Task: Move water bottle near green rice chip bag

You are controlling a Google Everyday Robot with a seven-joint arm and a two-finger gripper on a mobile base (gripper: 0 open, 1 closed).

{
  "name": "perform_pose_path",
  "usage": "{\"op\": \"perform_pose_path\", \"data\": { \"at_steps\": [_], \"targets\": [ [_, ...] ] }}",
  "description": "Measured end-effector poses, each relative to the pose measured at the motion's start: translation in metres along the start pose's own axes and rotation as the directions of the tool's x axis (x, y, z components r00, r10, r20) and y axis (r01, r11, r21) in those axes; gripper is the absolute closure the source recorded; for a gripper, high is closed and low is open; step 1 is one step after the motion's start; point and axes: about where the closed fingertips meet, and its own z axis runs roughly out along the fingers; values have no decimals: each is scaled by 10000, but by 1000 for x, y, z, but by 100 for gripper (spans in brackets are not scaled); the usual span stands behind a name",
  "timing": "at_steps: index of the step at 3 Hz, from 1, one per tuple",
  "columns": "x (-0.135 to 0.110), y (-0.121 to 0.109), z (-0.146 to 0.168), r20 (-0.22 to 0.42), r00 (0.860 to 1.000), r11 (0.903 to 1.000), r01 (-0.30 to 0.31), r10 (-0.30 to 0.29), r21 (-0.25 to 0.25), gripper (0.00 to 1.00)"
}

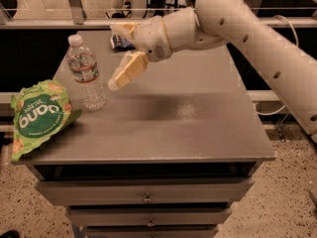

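Observation:
The water bottle (86,73) stands upright on the left part of the grey table (188,123). It is clear and ribbed, with a white cap and a label band. The green rice chip bag (39,115) lies just left of it at the table's front left corner, almost touching its base. My gripper (115,58) hangs a little right of the bottle, above the table, open and empty. One yellowish finger (128,71) points down towards the bottle, and the other sits higher up.
A dark blue snack bag (120,42) lies at the back of the table, mostly hidden behind my gripper. The table tops a drawer cabinet (148,197). My arm (247,29) reaches in from the upper right. A rail runs behind the table.

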Motion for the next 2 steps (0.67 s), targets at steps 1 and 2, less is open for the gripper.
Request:
{"op": "perform_pose_path", "data": {
  "at_steps": [1, 2],
  "targets": [
    [-15, -19, -67, -322, 9962, 9917, 834, -806, 976, 0],
    [-21, -26, -88, -337, 9945, 9857, 1024, -987, 1336, 0]
  ]
}}
